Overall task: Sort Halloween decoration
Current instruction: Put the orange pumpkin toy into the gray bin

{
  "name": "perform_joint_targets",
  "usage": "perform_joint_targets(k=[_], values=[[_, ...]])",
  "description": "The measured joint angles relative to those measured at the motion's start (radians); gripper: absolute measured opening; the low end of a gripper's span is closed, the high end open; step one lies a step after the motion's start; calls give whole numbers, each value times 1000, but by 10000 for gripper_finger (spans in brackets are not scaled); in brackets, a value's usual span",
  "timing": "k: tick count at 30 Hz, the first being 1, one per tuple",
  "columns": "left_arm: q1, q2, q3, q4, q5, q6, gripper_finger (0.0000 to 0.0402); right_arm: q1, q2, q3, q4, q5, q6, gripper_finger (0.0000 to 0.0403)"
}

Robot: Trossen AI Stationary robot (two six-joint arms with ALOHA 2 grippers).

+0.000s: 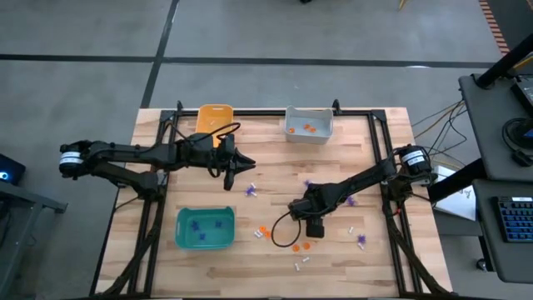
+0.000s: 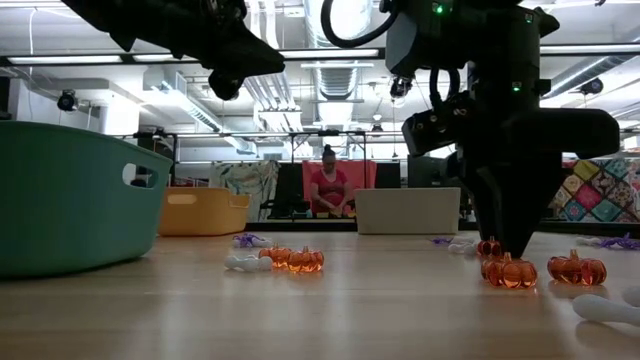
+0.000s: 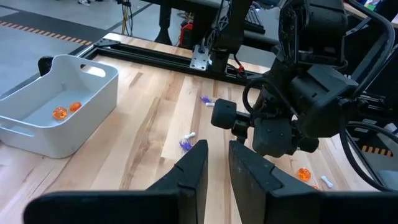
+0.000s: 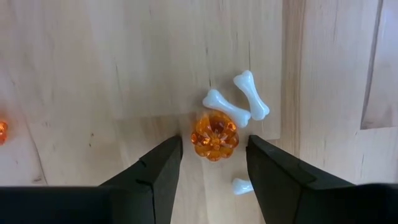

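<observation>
Right wrist view: right gripper [image 4: 211,158] jaws part open around an orange pumpkin [image 4: 214,137], white bones [image 4: 235,104] at its 1 o'clock; left gripper [image 3: 216,163] jaws nearly closed, empty.

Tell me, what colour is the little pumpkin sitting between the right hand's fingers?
Translucent orange. The pumpkin shows best in the right wrist view, beside white bones.

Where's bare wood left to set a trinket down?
Free: the strip between the yellow bin and grey bin, and the front left corner beside the teal bin. Crowded: around the right end effector, open over an orange pumpkin beside white bones; purple bits lie mid-table.
</observation>
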Motion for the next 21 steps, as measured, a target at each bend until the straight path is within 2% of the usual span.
perform_joint_targets(k=[21], values=[[0, 0, 0, 0, 0, 0, 47, -2, 1, 1, 0, 3, 42, 171]])
